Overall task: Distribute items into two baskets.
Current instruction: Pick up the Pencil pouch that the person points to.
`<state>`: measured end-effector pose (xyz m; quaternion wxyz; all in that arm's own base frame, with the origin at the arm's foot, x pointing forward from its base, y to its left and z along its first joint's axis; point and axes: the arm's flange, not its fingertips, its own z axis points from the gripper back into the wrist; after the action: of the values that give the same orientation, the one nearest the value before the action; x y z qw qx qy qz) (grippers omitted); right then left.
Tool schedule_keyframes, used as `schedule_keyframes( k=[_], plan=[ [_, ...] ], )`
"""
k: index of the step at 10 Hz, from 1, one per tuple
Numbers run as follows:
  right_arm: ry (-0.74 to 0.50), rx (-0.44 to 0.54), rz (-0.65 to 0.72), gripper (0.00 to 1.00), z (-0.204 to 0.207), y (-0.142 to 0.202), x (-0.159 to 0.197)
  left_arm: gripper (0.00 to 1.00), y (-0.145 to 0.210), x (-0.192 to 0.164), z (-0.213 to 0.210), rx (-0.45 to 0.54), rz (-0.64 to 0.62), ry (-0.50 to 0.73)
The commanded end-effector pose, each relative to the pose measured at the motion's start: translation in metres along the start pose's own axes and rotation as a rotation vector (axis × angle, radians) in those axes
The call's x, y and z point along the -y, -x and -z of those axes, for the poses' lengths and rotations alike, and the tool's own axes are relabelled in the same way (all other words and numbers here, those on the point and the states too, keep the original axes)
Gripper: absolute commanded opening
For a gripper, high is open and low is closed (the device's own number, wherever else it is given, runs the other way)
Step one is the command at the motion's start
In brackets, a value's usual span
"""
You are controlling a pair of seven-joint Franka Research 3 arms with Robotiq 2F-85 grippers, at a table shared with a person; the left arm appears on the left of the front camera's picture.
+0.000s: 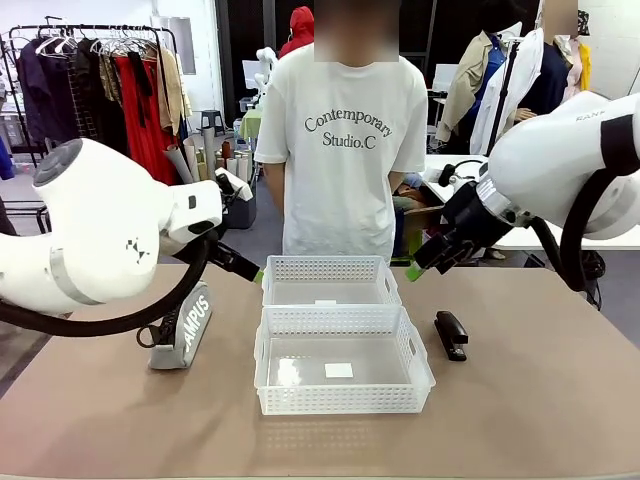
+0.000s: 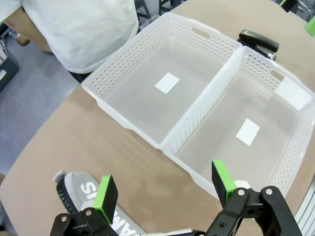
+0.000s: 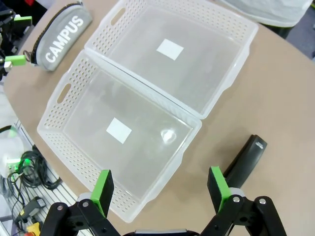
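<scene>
Left claw (image 2: 165, 187) and right claw (image 3: 160, 187) are both spread wide, with nothing held. The pouch (image 1: 185, 330) is stood on its edge at the lower left of the front view. The stapler (image 1: 451, 333) is laid at centre right. Both are set outside the empty near basket (image 1: 340, 400) and far basket (image 1: 325, 266) at centre. The pouch is judged soft and light, best pinched across its narrow upper edge. The stapler is judged stiff, smooth and heavier, best gripped across its body.

Both arms hover over the tabletop (image 1: 540, 420): left arm (image 1: 100, 240) by the left edge, right arm (image 1: 570, 160) toward the far right. Left gripper (image 2: 162, 179) and right gripper (image 3: 159, 179) angle down, jaws spread wide, both empty.
</scene>
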<state>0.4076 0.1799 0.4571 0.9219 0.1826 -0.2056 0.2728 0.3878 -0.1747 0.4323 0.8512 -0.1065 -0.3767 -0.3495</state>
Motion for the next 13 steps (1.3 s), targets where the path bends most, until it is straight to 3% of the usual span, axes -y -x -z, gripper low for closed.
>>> schedule_keyframes(
  k=[1,7,8,10,12,13],
  plan=[
    [-0.002,-0.002,-0.007,1.00,-0.001,0.000,-0.003,1.00,-0.003,0.005,0.000,-0.015,-0.020,-0.016],
    [-0.002,-0.002,-0.007,1.00,-0.001,0.000,-0.003,1.00,0.001,0.003,0.005,-0.016,-0.006,-0.010],
    [0.014,-0.004,-0.010,1.00,0.000,0.000,-0.003,1.00,-0.003,0.000,0.001,-0.121,0.027,-0.025],
    [-0.065,-0.021,0.076,1.00,-0.004,-0.013,0.000,1.00,-0.016,-0.006,-0.011,-0.360,0.071,0.097],
    [-0.170,-0.036,0.139,1.00,-0.008,-0.020,0.004,1.00,-0.026,-0.016,-0.020,-0.463,0.043,0.224],
    [-0.210,-0.033,0.166,1.00,-0.013,-0.024,0.006,1.00,-0.031,-0.022,-0.024,-0.448,-0.006,0.327]
  ],
)
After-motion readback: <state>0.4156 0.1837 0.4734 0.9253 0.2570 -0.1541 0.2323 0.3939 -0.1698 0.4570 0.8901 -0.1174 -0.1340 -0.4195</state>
